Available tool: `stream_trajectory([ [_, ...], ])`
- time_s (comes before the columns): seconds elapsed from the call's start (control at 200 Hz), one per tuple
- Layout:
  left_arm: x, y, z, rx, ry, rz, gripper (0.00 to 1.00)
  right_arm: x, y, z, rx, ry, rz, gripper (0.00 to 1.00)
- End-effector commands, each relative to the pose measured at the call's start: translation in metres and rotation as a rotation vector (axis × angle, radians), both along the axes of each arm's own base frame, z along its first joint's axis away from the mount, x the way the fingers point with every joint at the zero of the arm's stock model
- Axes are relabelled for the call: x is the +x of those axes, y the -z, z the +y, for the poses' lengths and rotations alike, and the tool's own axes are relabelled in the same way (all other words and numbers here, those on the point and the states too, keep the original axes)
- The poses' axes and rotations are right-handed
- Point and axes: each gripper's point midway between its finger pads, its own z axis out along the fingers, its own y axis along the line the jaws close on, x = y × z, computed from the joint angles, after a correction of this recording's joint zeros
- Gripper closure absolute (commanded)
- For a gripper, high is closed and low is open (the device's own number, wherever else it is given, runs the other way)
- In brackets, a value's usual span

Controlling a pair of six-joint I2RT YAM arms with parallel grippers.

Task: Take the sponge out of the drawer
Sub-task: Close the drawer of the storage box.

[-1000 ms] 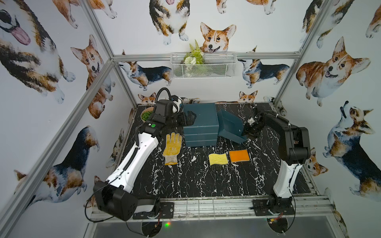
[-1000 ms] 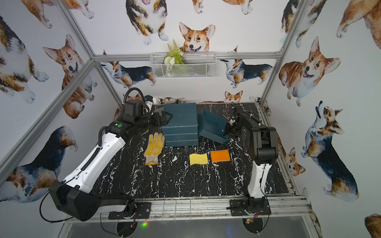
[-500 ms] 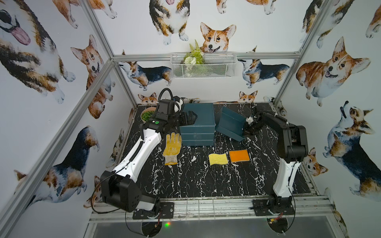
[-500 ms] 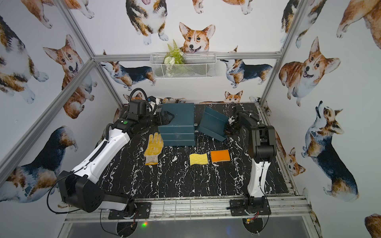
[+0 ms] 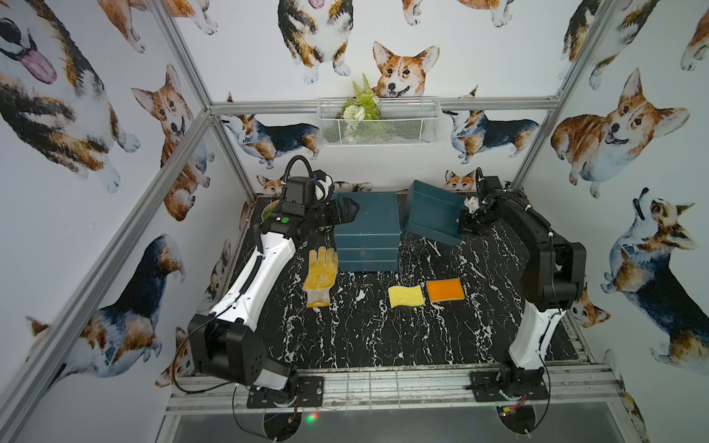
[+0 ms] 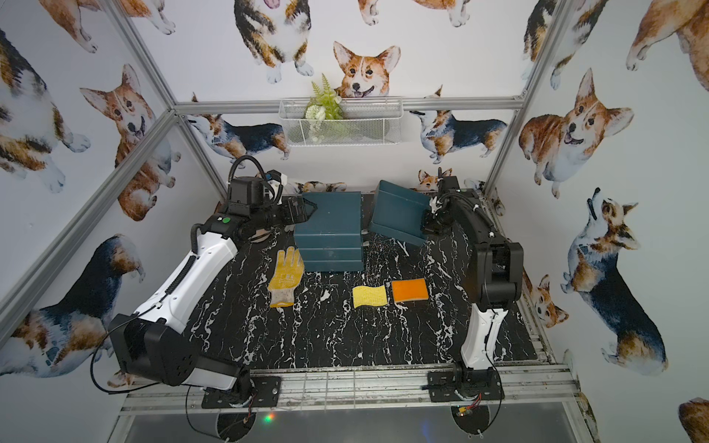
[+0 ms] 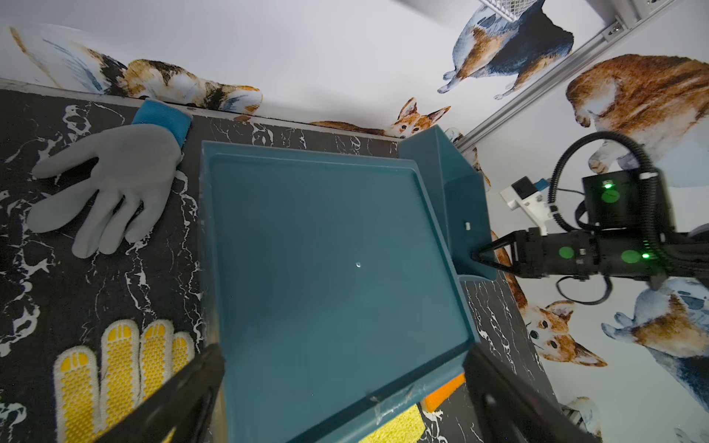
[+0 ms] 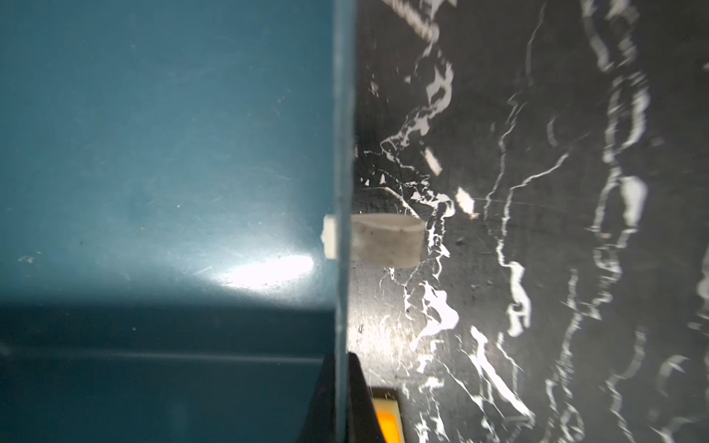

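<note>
While my right gripper is clamped on one thin wall of the pulled-out drawer, the drawer stands tilted just right of the cabinet; I cannot tell whether its low edge touches the table. Left gripper: jaws wide, holding nothing, hovering at the cabinet's top left edge. Orange sponge lies flat on the table in front of the cabinet, off its right front corner. Yellow sponge sits just beside it, nearer the cabinet's middle. Drawer's inside is in view; it looks empty. Orange sponge's long side runs parallel to the cabinet front. It lies forward of my right gripper, well apart, and the right arm is nearer. That hand must release the drawer first.
</note>
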Motion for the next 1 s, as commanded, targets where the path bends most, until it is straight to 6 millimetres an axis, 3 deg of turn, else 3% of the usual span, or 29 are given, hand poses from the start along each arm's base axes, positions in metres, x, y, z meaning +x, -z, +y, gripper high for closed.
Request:
stream_trajectory([
  [0.0, -0.003, 0.002, -0.006, 0.002, 0.066, 0.006, 0.00, -0.032, -0.018, -0.006, -0.051, -0.098, 0.112, 1.00],
  [0.26, 0.003, 0.017, -0.016, -0.038, 0.105, 0.055, 0.00, -0.051, -0.044, 0.001, -0.087, -0.198, 0.120, 1.00],
  [0.611, 0.002, 0.025, -0.021, -0.072, 0.117, 0.075, 0.00, -0.054, -0.046, 0.035, -0.100, -0.260, 0.100, 1.00],
  [0.791, 0.001, 0.026, -0.023, -0.097, 0.117, 0.077, 0.00, -0.048, -0.049, 0.039, -0.132, -0.265, 0.068, 1.00],
  [0.996, 0.001, 0.025, -0.026, -0.117, 0.126, 0.077, 0.00, -0.046, -0.034, 0.033, -0.184, -0.268, 0.092, 1.00],
])
